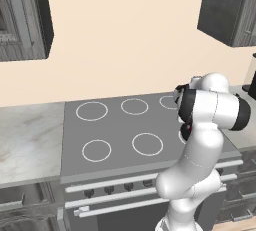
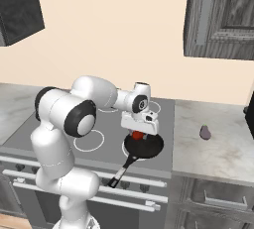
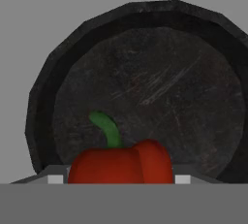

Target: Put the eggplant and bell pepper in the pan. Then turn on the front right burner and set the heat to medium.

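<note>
On the cooktop (image 2: 59, 124), the pan (image 2: 149, 148) points its handle toward the front.

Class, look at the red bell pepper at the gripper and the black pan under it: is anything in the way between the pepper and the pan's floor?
Nothing visible is. The bell pepper sits at the gripper directly above the pan, whose dark floor is bare. The eggplant lies off on the counter to the right, well clear.

The red bell pepper (image 3: 121, 164) (green stem up) hangs right above the black pan (image 2: 144, 145), which sits on the cooktop's front right burner. The dull purple eggplant (image 2: 205, 132) lies on the marble counter, well apart to the right.
</note>
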Motion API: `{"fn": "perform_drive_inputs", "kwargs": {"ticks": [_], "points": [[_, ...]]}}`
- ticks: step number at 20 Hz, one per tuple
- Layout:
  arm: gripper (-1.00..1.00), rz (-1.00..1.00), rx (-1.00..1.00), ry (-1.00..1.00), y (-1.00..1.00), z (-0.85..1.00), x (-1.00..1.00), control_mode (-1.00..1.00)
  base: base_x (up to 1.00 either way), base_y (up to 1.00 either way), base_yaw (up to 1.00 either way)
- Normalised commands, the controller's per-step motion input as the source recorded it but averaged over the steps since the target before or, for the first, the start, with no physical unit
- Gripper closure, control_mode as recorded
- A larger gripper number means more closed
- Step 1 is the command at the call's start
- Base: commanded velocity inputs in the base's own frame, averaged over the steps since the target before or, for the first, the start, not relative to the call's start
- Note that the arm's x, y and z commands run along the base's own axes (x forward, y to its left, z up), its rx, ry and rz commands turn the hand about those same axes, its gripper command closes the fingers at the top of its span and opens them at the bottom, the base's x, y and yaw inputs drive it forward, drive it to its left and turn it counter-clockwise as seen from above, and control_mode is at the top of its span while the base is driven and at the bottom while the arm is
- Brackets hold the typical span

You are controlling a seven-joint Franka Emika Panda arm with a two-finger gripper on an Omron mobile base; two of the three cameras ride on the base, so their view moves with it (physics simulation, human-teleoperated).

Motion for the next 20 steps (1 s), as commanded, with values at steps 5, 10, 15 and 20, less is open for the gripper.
{"fn": "perform_drive_inputs", "kwargs": {"ticks": [5,10,15,20], "points": [[1.00,0.00,0.04,0.00,-0.14,-0.49,0.00,-1.00,0.00,0.00,0.00],[1.00,0.00,0.04,0.00,0.00,-0.38,0.00,-1.00,0.00,0.00,0.00],[-1.00,0.00,0.00,0.01,0.00,-0.03,0.00,-1.00,0.00,0.00,0.00],[-1.00,0.00,0.00,-0.01,0.00,0.01,-0.02,-1.00,0.00,0.00,0.00]]}}
